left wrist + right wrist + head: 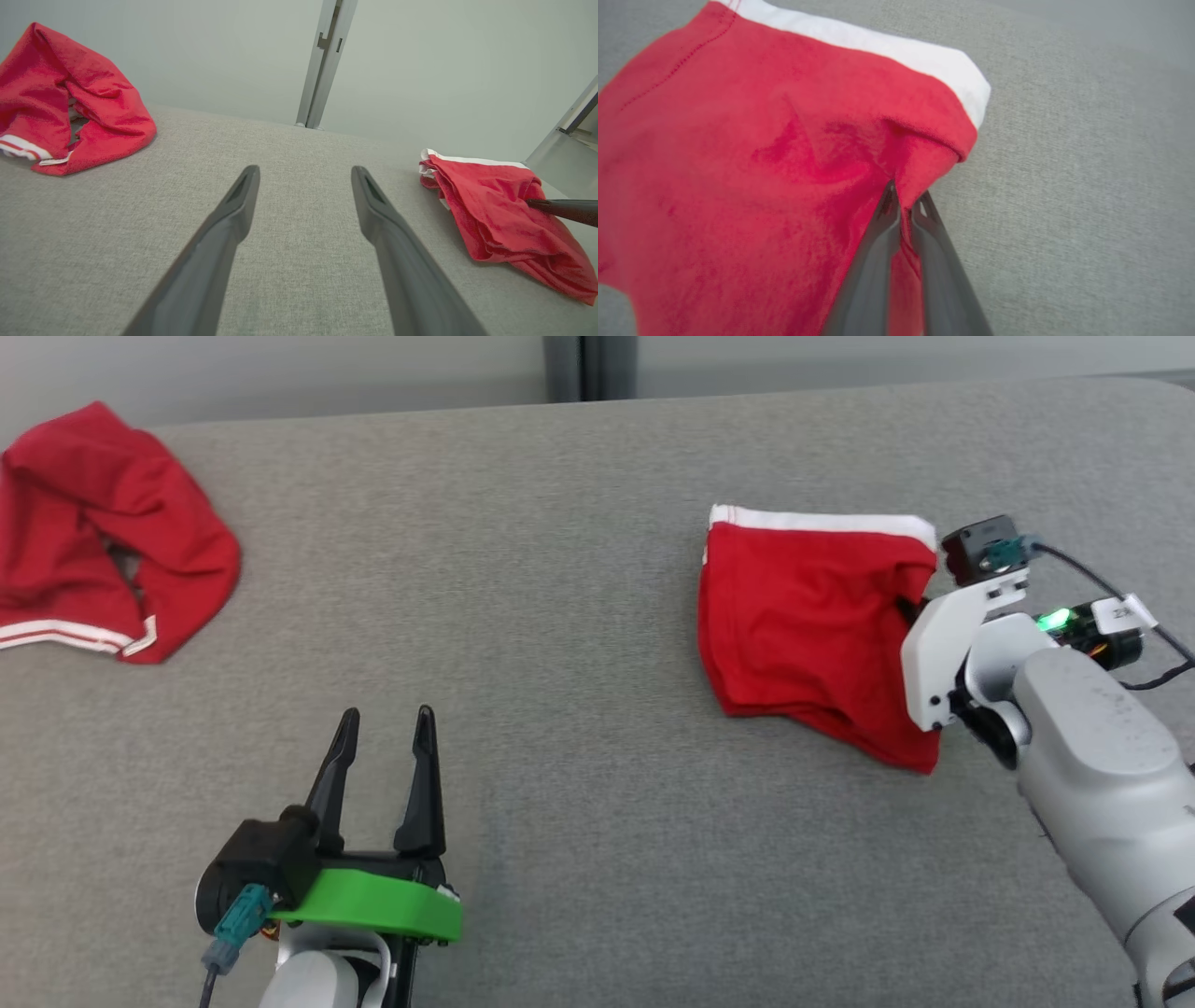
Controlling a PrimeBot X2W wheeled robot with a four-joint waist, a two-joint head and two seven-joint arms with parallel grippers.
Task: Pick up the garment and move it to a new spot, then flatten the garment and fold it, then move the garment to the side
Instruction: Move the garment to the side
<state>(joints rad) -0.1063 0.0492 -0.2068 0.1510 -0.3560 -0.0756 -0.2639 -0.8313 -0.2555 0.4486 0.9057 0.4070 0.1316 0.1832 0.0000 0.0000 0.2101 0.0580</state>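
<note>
The garment [803,625] is a folded red piece with a white band along its far edge, lying on the grey surface at the right. My right gripper [906,201] has its two dark fingers pinched together on a fold at the garment's [761,163] right edge, just below the white band. In the left wrist view the garment [495,219] lies at the right, with a dark finger [560,208] reaching into it from the right. My left gripper [387,719] stands open over bare fabric at the lower left, well apart from the garment, with nothing between its fingers [233,205].
A second red garment [103,532] with white-and-red striped trim lies crumpled at the far left, near the back edge of the grey padded surface [560,569]. A metal post [327,60] stands behind the surface against a pale wall.
</note>
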